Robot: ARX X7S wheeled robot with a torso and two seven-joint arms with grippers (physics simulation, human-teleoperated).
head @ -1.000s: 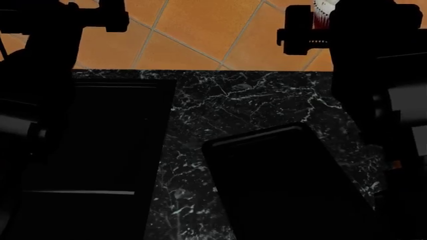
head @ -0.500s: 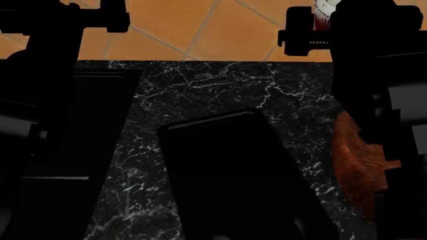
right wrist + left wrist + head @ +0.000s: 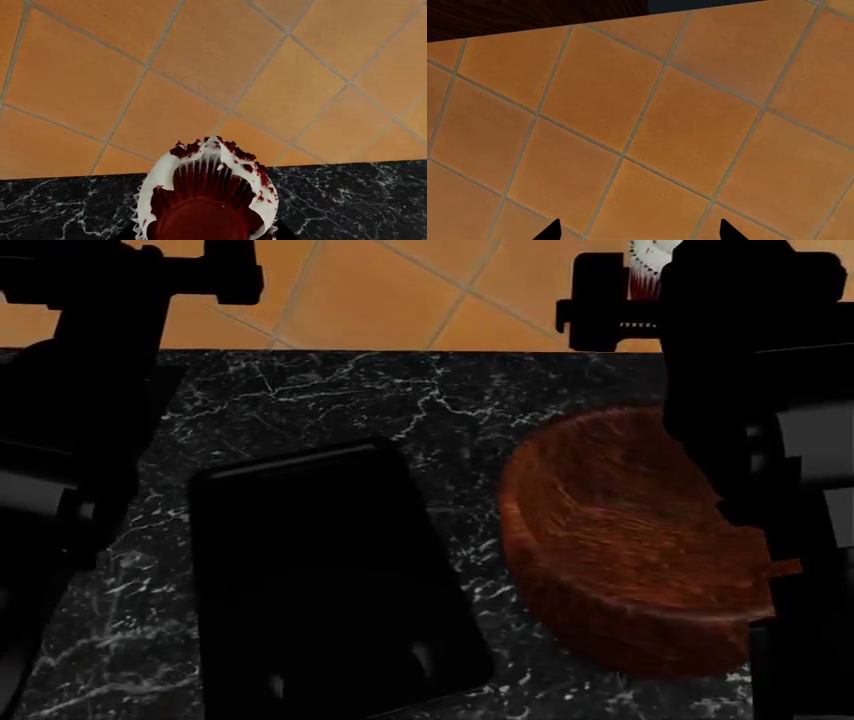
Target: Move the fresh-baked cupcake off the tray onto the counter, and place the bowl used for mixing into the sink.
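Care was what the step called for: your right gripper [image 3: 641, 285] was clamped on the small white-frosted cupcake in its red ribbed wrapper [image 3: 205, 197], held high over the far edge of the black white-veined marble counter [image 3: 400, 405]. You needed to lower it upright onto bare marble, clear of the flat black rectangular tray [image 3: 327, 580] and the big reddish-brown wooden bowl [image 3: 627, 540]; your left gripper [image 3: 637, 232] hung spread and empty in front of the orange wall tiles [image 3: 647, 125].

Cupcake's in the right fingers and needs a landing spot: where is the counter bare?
Bare counter runs along the far edge, beyond the tray and bowl. The strip between tray and bowl is narrow. The cupcake hangs over that far edge.
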